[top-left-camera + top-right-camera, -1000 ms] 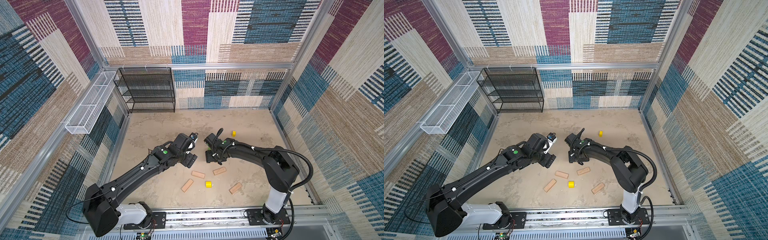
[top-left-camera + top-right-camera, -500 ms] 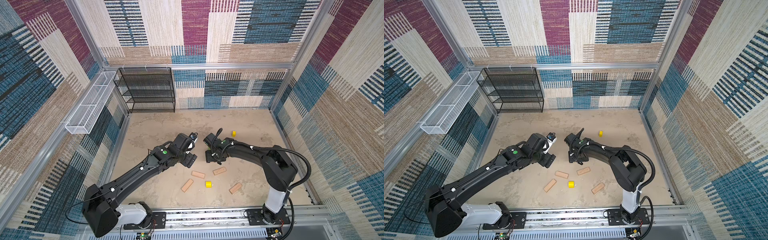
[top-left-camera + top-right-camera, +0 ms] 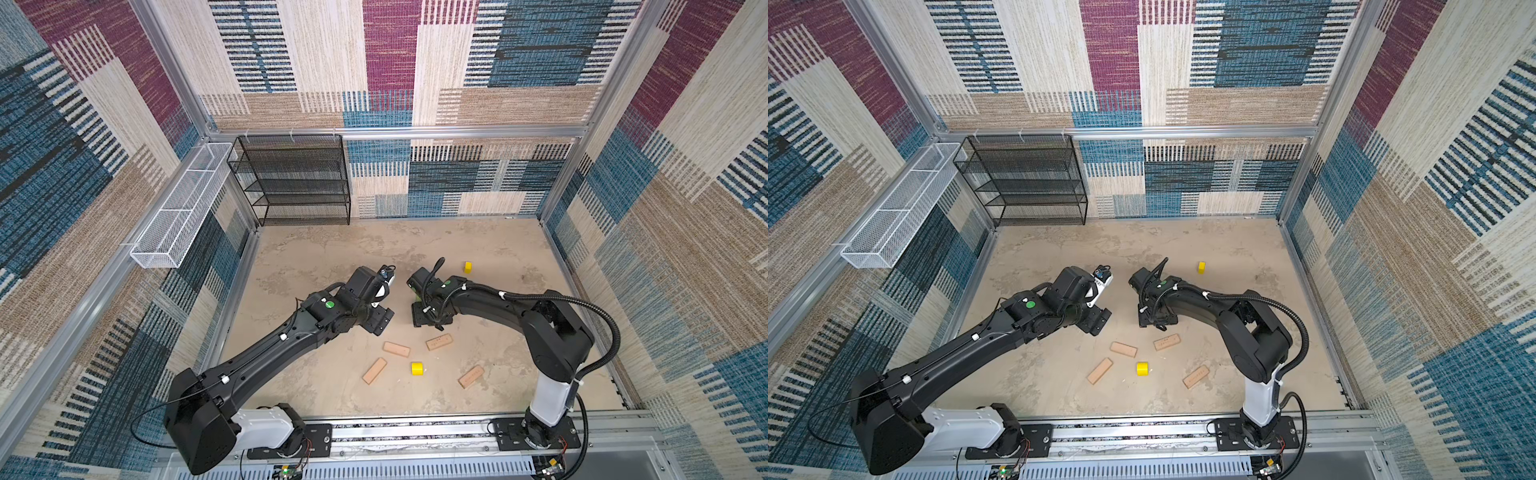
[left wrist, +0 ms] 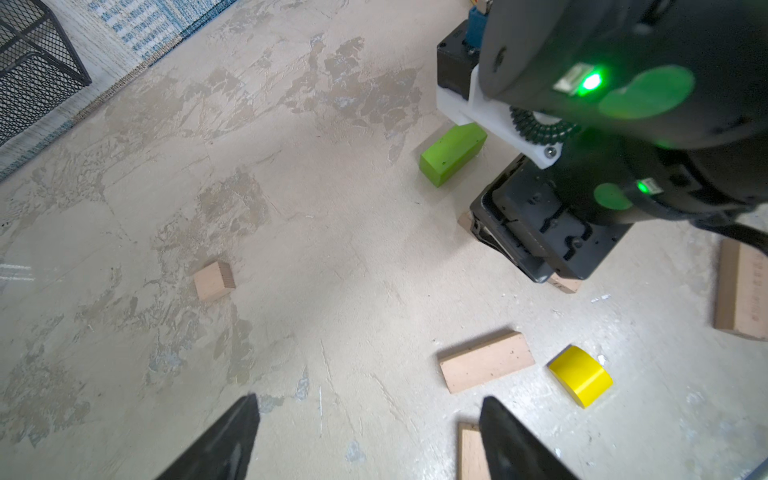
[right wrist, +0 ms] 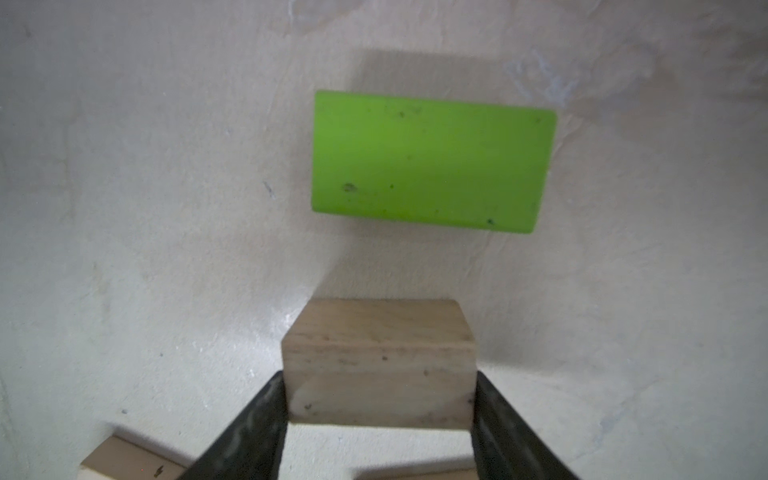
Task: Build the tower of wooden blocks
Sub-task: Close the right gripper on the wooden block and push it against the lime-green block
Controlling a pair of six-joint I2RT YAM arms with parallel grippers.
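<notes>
A black mesh rack (image 3: 291,178) stands against the back wall (left corner), with a white wire basket (image 3: 178,210) beside it.

Matt raw-wood tan block (image 5: 378,361), smooth lime-green brick (image 5: 432,160), mottled rough-looking floor (image 4: 291,249), black wire-mesh metal rack (image 3: 295,178)

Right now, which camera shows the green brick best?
Right wrist view: the green brick shows whole and large. The left wrist view shows it smaller, one end behind the right arm. In both top views it seems hidden under the right arm.

The right end effector (image 5: 378,386) has tightened slightly around the tan block (image 5: 378,336).
</notes>
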